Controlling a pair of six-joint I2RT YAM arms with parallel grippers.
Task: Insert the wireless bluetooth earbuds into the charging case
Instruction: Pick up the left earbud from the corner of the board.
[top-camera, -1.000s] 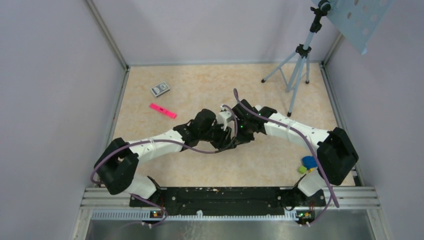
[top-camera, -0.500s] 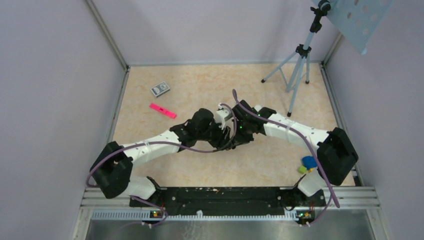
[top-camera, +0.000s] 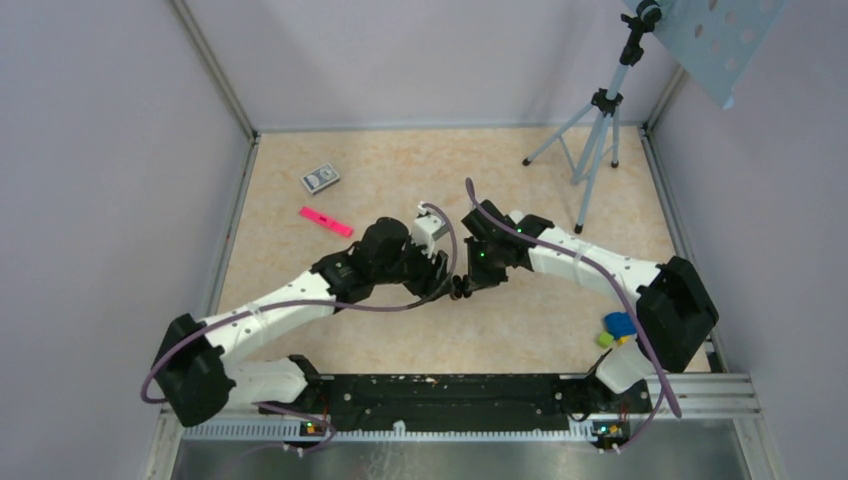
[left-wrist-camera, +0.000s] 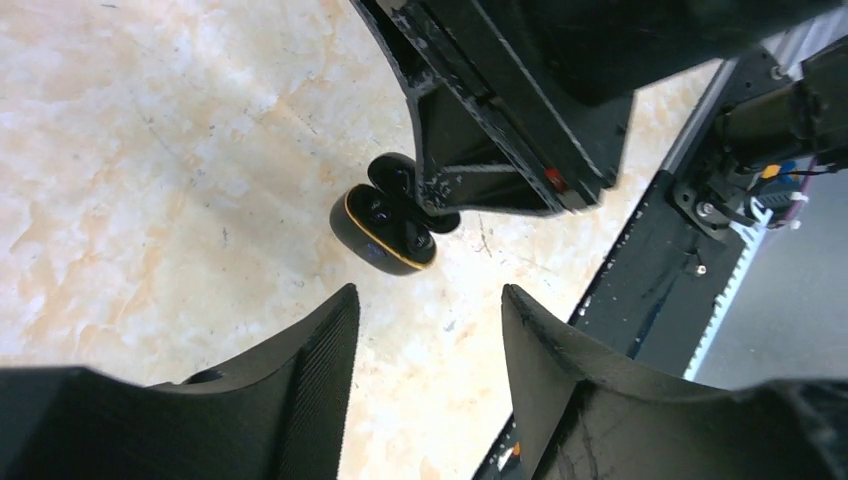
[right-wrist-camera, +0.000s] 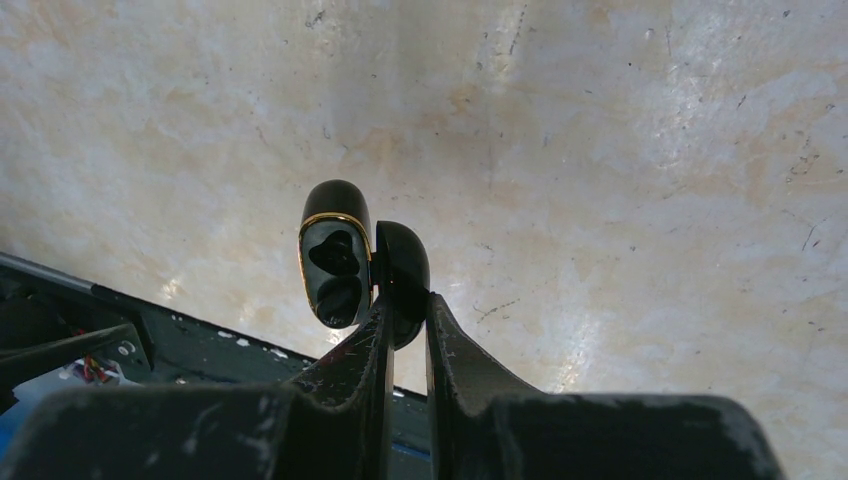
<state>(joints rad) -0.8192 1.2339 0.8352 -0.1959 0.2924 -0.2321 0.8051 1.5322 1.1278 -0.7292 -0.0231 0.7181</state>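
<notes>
Progress check: the small glossy black hinged charging case (right-wrist-camera: 335, 260) is open near the middle of the beige marbled desk (right-wrist-camera: 600, 150). It's not resting on the desk but held off it. The right end effector (right-wrist-camera: 405, 305) is pinching its lid (right-wrist-camera: 402, 268). The left end effector (left-wrist-camera: 428, 295) hangs close by, fingers spread, holding nothing. I don't see any white earbuds anywhere, and both wells look dark, so honestly can't say if they're in. If they are, I'd guess only closing the lid is left. Gold rim, bluish glints inside.
</notes>
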